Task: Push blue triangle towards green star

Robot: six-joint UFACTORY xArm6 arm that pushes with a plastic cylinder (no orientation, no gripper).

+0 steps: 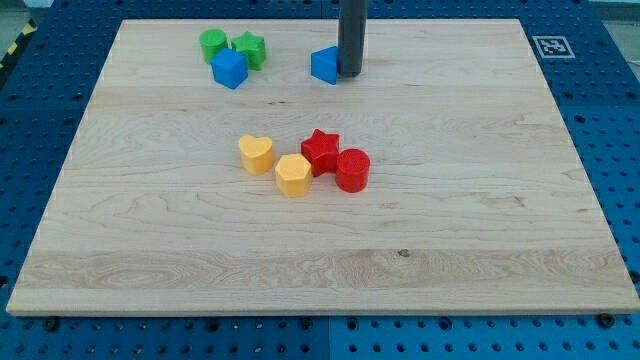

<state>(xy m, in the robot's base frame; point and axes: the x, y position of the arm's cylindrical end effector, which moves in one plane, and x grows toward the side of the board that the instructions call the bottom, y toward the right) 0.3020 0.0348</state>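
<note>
The blue triangle [324,64] lies near the view's top, a little right of the middle. My tip [350,72] stands right against its right side. The green star [250,49] sits further to the view's left, at the top, touching a blue cube [229,69] just below and left of it. A green round block [213,44] sits at the star's left. A gap of bare wood separates the triangle from the star.
A yellow heart [257,155], a yellow hexagon [293,175], a red star [321,150] and a red cylinder [352,170] cluster in the middle of the wooden board [480,250]. A marker tag [553,46] is beyond the top right corner.
</note>
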